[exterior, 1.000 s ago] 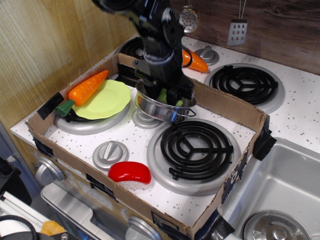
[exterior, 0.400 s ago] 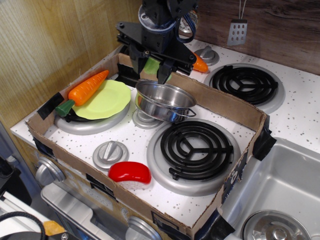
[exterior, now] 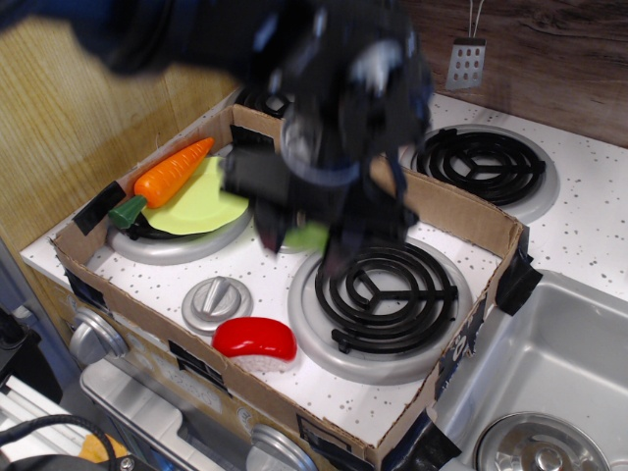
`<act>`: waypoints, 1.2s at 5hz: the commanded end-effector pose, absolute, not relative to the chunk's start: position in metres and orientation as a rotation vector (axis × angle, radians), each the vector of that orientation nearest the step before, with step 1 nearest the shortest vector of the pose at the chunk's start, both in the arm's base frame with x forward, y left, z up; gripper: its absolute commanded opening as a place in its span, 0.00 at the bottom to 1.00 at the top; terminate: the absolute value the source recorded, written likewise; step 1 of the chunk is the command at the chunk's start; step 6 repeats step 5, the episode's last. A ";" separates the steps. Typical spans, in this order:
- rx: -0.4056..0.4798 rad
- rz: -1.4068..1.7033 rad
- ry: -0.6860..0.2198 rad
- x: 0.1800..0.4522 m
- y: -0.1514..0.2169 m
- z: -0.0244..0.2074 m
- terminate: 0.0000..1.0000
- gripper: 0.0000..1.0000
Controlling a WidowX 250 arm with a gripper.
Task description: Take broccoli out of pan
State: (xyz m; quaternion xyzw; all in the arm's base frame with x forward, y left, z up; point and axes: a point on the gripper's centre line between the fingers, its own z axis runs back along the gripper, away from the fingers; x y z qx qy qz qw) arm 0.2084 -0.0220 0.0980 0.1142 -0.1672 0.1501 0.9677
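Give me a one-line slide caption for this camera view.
Motion-blurred gripper carries the pale green broccoli above the toy stovetop.

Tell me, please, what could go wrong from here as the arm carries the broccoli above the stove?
1. The hand is motion-blurred, so the arm looks fast; the broccoli, seen only as a pale green patch between the fingers, could slip and fall.
2. The arm hides the pan entirely, so a low sweep might knock it unseen.
3. The hand hangs close over the front burner and beside the lime-green plate with its carrot; dropping lower could bump them.
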 end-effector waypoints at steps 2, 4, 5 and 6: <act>0.049 0.401 -0.154 0.200 -0.037 0.054 0.00 0.00; -0.071 0.463 -0.165 0.199 -0.065 0.033 0.00 0.00; -0.034 0.473 -0.168 0.201 -0.070 0.043 1.00 1.00; -0.034 0.473 -0.168 0.201 -0.070 0.043 1.00 1.00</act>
